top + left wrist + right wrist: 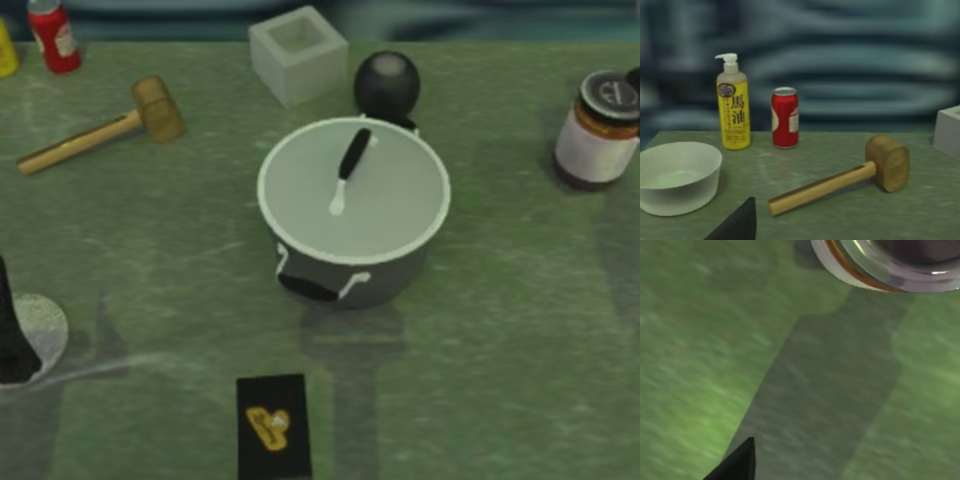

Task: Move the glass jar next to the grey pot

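Top view: jar upright at 3 o'clock, well apart from lidded pot. Right wrist view shows the jar beyond a right gripper fingertip; grip state, cannot tell.

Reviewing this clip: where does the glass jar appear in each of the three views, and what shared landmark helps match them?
Top view: the glass jar stands upright at the far right edge, apart from the grey pot.
Left wrist view: not in it.
Right wrist view: only the jar's rim, seen from above, cut off by the picture's edge.
Shared landmark: the green table, in all three views.
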Motion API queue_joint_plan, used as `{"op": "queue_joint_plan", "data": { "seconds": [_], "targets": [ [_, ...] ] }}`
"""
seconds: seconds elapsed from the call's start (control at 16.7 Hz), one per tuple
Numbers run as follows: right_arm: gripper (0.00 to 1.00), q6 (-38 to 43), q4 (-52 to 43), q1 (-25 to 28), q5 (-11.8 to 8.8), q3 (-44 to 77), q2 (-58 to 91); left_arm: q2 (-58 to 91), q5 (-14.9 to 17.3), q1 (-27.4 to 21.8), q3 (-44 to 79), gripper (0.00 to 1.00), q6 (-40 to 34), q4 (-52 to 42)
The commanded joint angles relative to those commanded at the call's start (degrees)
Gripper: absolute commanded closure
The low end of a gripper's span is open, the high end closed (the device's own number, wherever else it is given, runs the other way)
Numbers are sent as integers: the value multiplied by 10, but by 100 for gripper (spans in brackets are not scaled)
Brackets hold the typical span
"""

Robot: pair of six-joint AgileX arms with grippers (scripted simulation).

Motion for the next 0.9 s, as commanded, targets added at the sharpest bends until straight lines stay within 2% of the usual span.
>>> {"op": "queue_joint_plan", "data": {
  "seconds": [0.24, 0.42, 0.6, 0.9],
  "targets": [
    [0, -55, -58, 8, -16, 194, 151, 0, 0, 0, 0, 0, 0, 0],
    [0, -83, -76, 14, -26, 293, 221, 0, 0, 0, 0, 0, 0, 0],
    [0, -97, -81, 17, -31, 338, 253, 0, 0, 0, 0, 0, 0, 0],
    [0, -97, -81, 13, -30, 340, 255, 0, 0, 0, 0, 0, 0, 0]
  ]
}}
